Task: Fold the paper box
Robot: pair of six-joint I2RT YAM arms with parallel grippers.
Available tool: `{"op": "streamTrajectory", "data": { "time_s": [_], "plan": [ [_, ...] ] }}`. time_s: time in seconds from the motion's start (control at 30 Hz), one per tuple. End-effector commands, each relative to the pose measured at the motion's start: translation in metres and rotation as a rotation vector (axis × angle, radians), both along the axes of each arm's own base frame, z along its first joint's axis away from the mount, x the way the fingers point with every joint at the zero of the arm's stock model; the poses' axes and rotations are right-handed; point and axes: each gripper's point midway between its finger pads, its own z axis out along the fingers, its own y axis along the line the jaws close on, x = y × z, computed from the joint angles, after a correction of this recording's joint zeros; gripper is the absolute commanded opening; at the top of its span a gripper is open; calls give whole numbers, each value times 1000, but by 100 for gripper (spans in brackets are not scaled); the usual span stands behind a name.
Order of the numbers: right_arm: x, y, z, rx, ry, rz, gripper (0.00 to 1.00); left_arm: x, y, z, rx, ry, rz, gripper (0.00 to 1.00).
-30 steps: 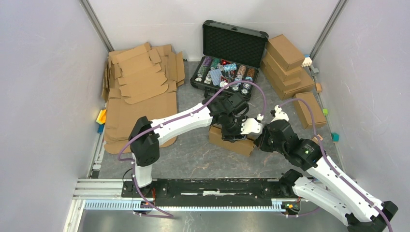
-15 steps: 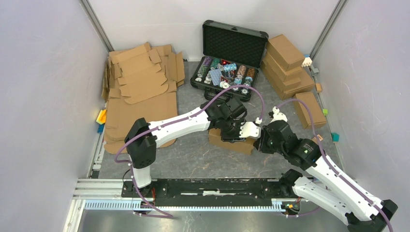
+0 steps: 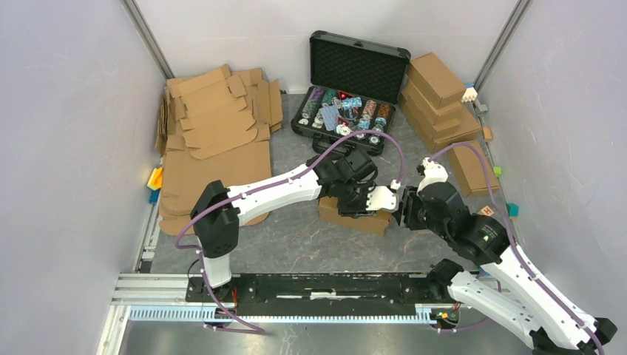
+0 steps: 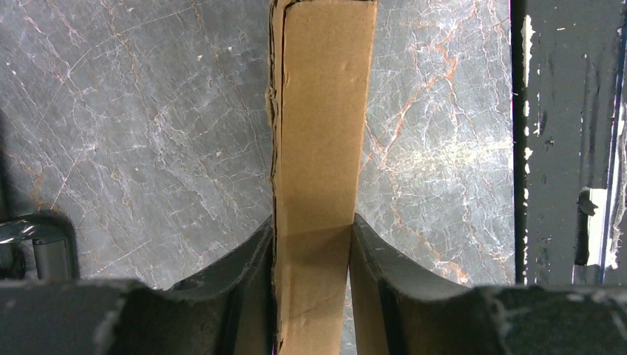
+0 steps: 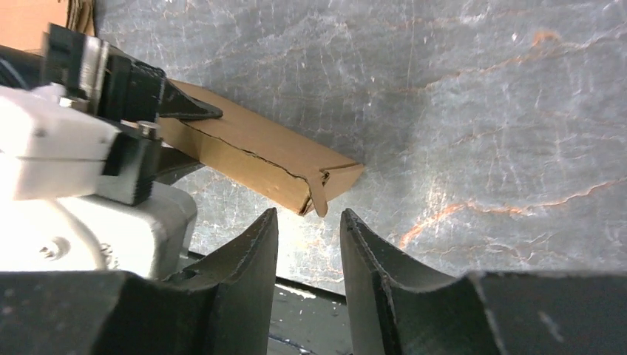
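Note:
The paper box is a shallow closed brown cardboard box lying on the grey marble table in the middle. My left gripper sits on top of it and is shut on the box, its fingers clamped on both faces of the box edge. My right gripper is open and empty just off the box's right end. In the right wrist view the box corner, with a small tab sticking out, lies just ahead of the open gripper.
A stack of flat cardboard blanks lies at the back left. An open black case of poker chips stands at the back centre. Finished brown boxes are piled at the back right, one more beside the right arm. The black rail runs along the near edge.
The right gripper has drawn back to the right, away from the box's end, and its arm has risen a little. The left gripper stays clamped on the box.

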Motion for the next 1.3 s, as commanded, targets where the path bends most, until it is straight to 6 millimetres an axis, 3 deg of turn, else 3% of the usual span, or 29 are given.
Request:
{"op": "streamTrajectory", "data": {
  "time_s": [0.0, 0.13, 0.27, 0.47, 0.63, 0.8, 0.97, 1.07, 1.27],
  "plan": [
    [11, -11, 24, -64, -106, 3, 40, 1, 3, 1, 3, -12, 35, 43],
    [20, -25, 19, -148, -125, -49, 36, 6, 5, 2, 16, -25, 83, 43],
    [33, -10, 21, -117, -185, -7, 34, 14, 17, 3, 84, -41, 174, 43],
    [59, -6, 24, -60, -281, -107, 32, 22, 36, -1, 145, -75, 284, 43],
    [73, -2, -2, -63, -241, -93, 29, 31, 38, -4, 134, -79, 333, 43],
    [86, -11, -11, 29, -260, -22, 25, 41, 48, -5, 166, -79, 412, 43],
    [97, -13, -37, 252, -215, 65, 7, 50, 53, -10, 173, -57, 460, 42],
    [104, -11, -35, 269, -297, 74, 10, 53, 55, -15, 186, -53, 467, 42],
    [108, -16, -24, 228, -419, 84, 6, 59, 57, -23, 211, -62, 482, 43]
  ]
}}
